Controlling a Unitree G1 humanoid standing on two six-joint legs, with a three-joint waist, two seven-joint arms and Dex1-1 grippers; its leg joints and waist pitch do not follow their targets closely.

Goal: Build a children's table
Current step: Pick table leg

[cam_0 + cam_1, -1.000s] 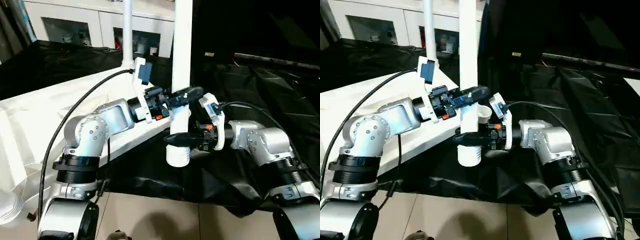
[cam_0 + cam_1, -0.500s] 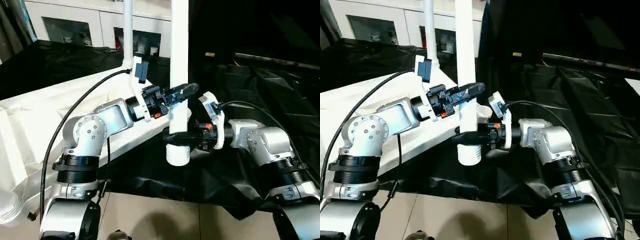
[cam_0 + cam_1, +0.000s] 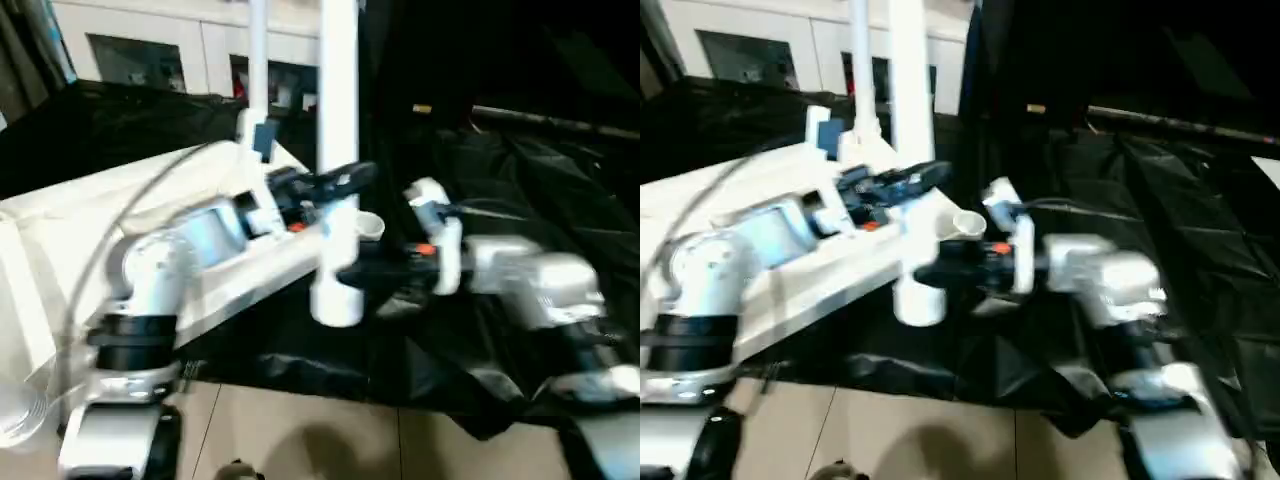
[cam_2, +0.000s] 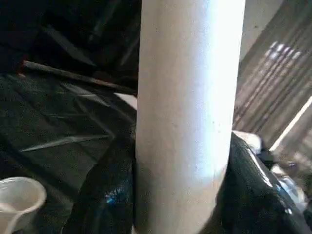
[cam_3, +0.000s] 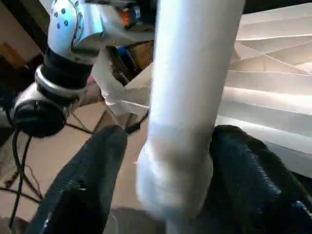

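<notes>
Leg-fitting step: both grippers hold 1 long white tapered tube leg (image 3: 337, 150) upright, just off the white ribbed plastic tabletop (image 3: 60, 230).
Left gripper (image 3: 340, 182) and right gripper (image 3: 345, 275) jaws clamp it; next, judged, align its lower end over a corner socket.

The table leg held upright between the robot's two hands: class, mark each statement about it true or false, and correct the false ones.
1. Both hands grip the same table leg. True: left hand above, right hand below.
2. The leg lies flat on the tabletop. False: it stands upright, beside the tabletop's corner.
3. Another leg already stands on the tabletop. True.
4. The leg's thick end points up. False: the thick end is at the bottom.
</notes>
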